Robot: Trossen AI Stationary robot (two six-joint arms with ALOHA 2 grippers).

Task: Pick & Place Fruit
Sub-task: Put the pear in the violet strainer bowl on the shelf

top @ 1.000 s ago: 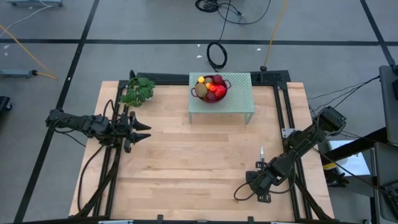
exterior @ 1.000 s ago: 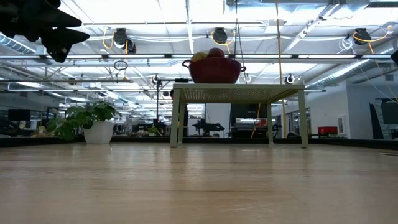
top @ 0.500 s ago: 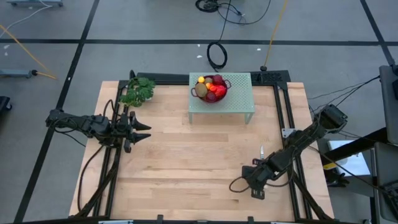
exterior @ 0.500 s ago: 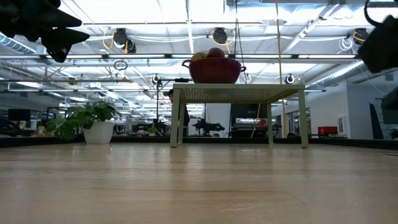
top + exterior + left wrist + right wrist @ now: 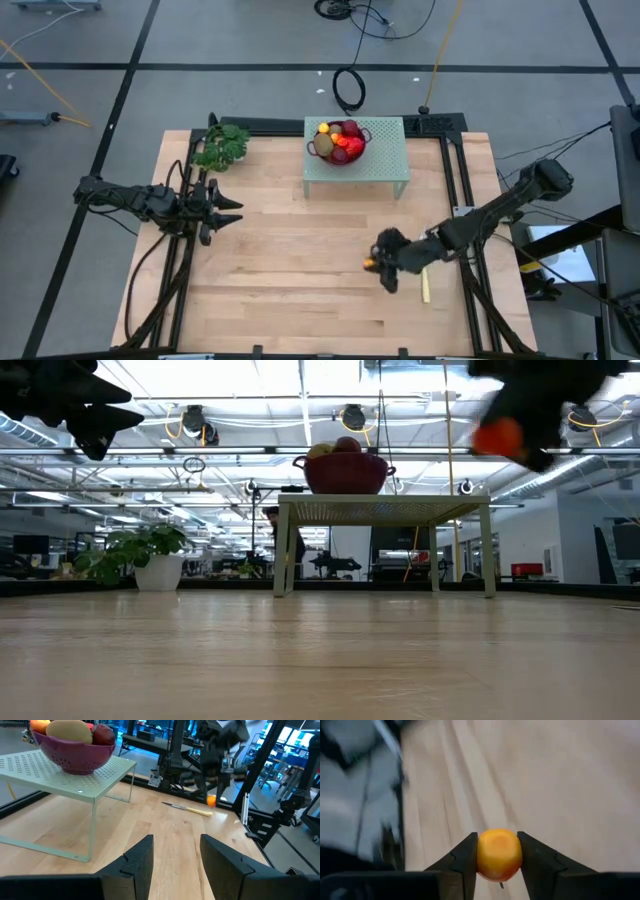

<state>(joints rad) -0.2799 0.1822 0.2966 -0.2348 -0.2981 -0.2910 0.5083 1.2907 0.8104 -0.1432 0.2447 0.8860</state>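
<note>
R gripper (image 5: 499, 865): fingers (image 5: 465, 862) clamped on small orange fruit (image 5: 499, 854), held above the worktop (image 5: 300, 270) w/ yellow-handled knife (image 5: 424, 285) just beside. L gripper (image 5: 228, 211): fingers part open, empty, near potted plant (image 5: 221, 146). Other fruit in red colander (image 5: 340, 143) on green rack (image 5: 385, 158).
</note>
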